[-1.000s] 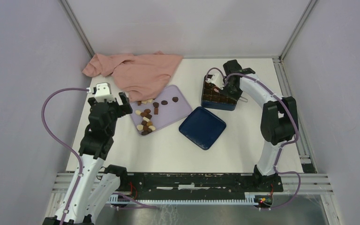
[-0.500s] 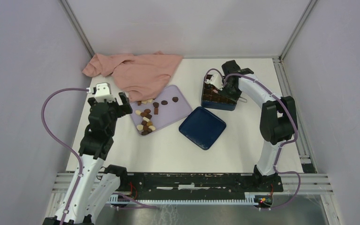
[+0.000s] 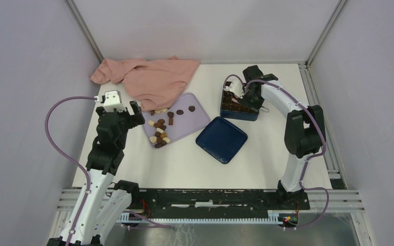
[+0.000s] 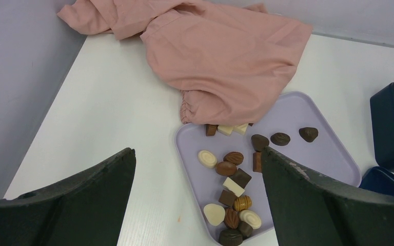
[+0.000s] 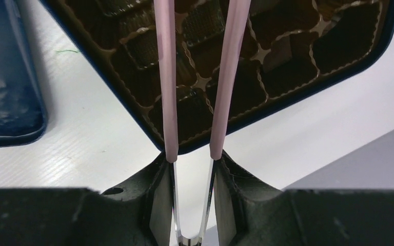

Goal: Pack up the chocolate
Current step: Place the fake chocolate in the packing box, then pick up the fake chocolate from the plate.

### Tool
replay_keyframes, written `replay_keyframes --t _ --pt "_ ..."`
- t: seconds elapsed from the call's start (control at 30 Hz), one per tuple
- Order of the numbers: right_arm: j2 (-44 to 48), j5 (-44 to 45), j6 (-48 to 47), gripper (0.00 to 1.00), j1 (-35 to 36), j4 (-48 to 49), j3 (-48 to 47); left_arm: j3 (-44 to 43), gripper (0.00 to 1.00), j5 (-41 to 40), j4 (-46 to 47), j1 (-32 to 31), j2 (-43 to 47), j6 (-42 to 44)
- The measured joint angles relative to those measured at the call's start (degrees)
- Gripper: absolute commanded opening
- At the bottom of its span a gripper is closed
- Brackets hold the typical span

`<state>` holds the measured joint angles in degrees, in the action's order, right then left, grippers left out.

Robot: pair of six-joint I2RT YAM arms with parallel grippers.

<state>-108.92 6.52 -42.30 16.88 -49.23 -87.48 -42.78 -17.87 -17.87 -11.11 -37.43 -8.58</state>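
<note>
Left gripper (image 4: 197,150): fingers wide apart, holding nothing, hanging by the left edge of the lilac tray (image 4: 318,154).
Chocolate (image 4: 225,168): loose pieces on that tray, mostly toward its near-left corner; we judge them light, hard, smooth (easily marked), best pinched across the short sides.
Right gripper (image 5: 192,164): fingers closed on pink-tipped tweezers (image 5: 165,77) over the blue box (image 5: 308,61); we cannot see their tips.

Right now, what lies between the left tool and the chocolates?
Only bare white table and the lilac tray's rim separate the open left tool from the chocolates, as the left wrist view shows.
</note>
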Motion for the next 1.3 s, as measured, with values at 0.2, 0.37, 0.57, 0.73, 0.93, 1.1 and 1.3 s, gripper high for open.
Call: replay_keyframes --t 0.2,0.37,0.57,0.73,0.93,1.1,1.3 --pt "0.35 -5.6 -0.02 0.35 1.38 -1.7 -2.93 0.0 0.96 0.0 0.0 0.0 0.0 0.0" --pt "0.26 -7.43 -0.44 0.35 7.65 -3.17 -7.02 0.0 0.96 -0.04 0.0 0.0 0.09 -0.02" --pt "-3.02 -8.37 -0.98 0.35 17.94 -4.9 -14.67 0.0 0.96 -0.44 0.0 0.0 1.33 0.0" --pt "-9.88 -8.46 -1.07 0.36 25.97 -5.81 -19.98 0.02 0.96 -1.46 0.0 0.0 2.71 -0.02" --pt "-18.53 -7.21 -1.05 0.38 30.97 -7.3 -24.63 0.02 0.96 -1.6 0.0 0.0 2.97 -0.02" --pt "-22.12 -4.74 -0.61 0.4 31.39 -7.87 -27.1 0.02 0.96 -1.6 0.0 0.0 3.02 -0.02" --pt "-23.3 -2.16 -0.2 0.42 31.34 -7.82 -27.8 0.02 0.96 -1.57 0.0 0.0 3.23 0.0"
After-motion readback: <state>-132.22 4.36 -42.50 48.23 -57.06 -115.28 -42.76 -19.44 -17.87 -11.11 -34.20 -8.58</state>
